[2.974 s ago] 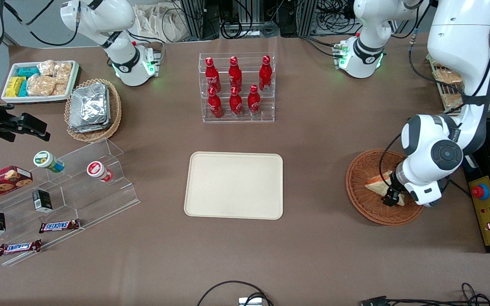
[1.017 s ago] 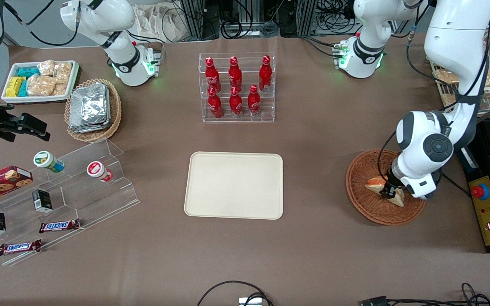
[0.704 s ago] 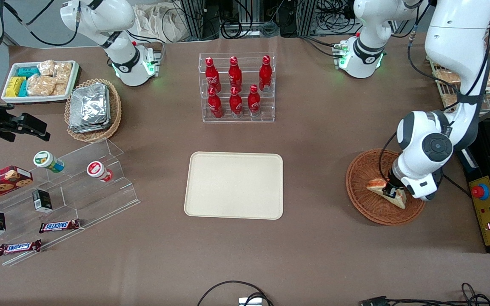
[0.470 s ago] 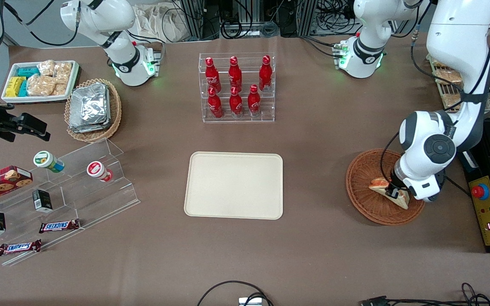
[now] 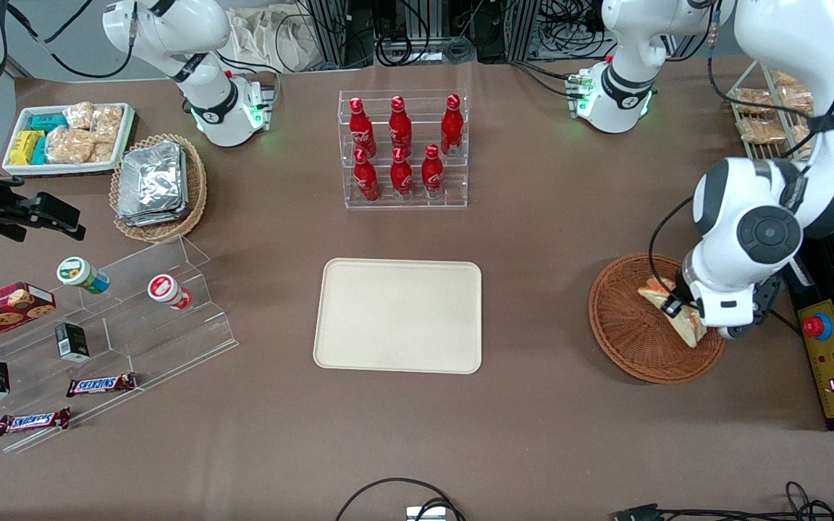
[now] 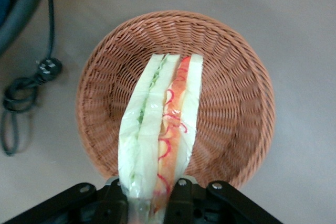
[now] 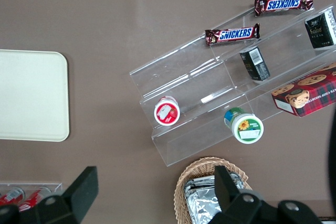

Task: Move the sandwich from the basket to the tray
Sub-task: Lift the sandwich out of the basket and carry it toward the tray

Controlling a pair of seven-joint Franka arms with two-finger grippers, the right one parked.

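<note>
My gripper (image 5: pixel 680 310) is shut on the sandwich (image 5: pixel 670 315), a clear-wrapped wedge of white bread with red and green filling, held above the reddish-brown wicker basket (image 5: pixel 627 340) at the working arm's end of the table. In the left wrist view the sandwich (image 6: pixel 157 129) hangs between the black fingers (image 6: pixel 181 200) with the empty basket (image 6: pixel 231 98) below it. The cream-beige tray (image 5: pixel 399 315) lies flat at the table's middle and is bare; its corner (image 7: pixel 31 95) also shows in the right wrist view.
A clear rack of red bottles (image 5: pixel 402 148) stands farther from the camera than the tray. Toward the parked arm's end are a tan basket of foil packets (image 5: pixel 156 184), a white snack tray (image 5: pixel 66 137) and a clear stepped stand (image 5: pixel 113 325) with small goods. A yellow control box (image 5: pixel 826 358) lies beside the basket.
The gripper has lifted with the sandwich in it, raising it off the basket floor and tilting it; the arm's wrist has risen and shifted slightly toward the table's edge.
</note>
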